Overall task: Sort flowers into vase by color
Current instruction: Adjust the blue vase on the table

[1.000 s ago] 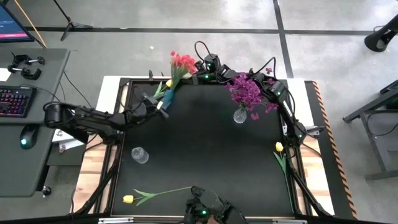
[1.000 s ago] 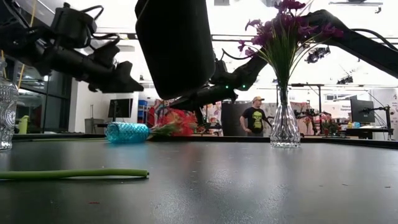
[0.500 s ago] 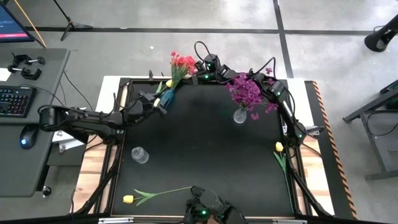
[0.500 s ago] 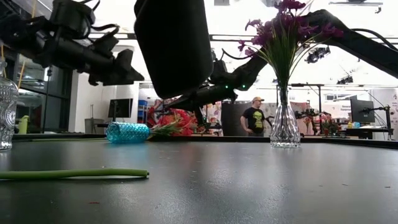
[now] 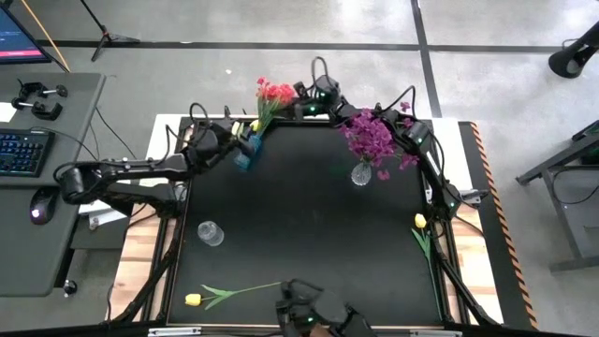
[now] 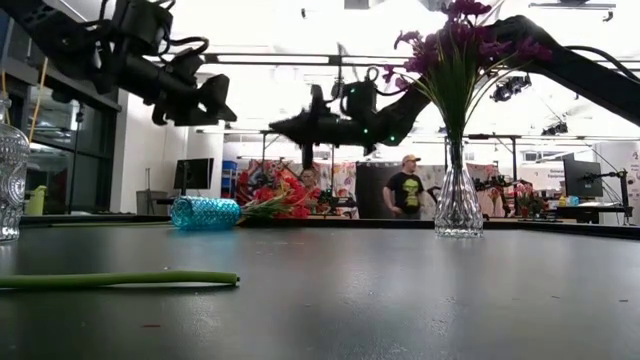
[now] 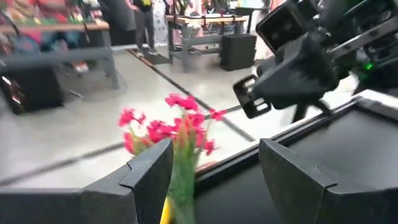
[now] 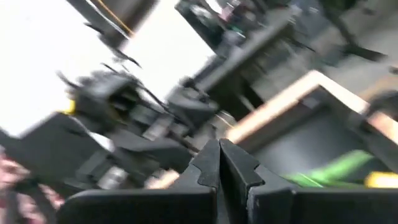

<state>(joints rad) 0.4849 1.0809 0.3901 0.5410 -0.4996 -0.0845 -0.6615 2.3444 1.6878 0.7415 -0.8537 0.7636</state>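
A blue vase [image 5: 245,153] lies on its side at the table's far left, and the red flowers [image 5: 274,92] in it reach out past the far edge. My left gripper [image 6: 222,110] hangs open above this vase, touching nothing; the red flowers [image 7: 177,124] show between its fingers. My right gripper [image 6: 278,127] is shut and level above the far edge, beside the red flowers. Purple flowers [image 5: 372,139] stand in a clear glass vase [image 5: 360,174]. One yellow flower [image 5: 193,300] lies near the front left, another [image 5: 420,222] by the right edge.
An empty clear glass vase [image 5: 211,232] stands at the left. The near yellow flower's green stem [image 6: 120,280] lies across the front. A dark device is at the near edge. People and benches show in the room behind the table.
My left gripper has risen from beside the blue vase and swung toward the far edge, staying open. My right gripper has tipped up from slanting downward to level and risen a little, staying shut. The vases and flowers have not moved.
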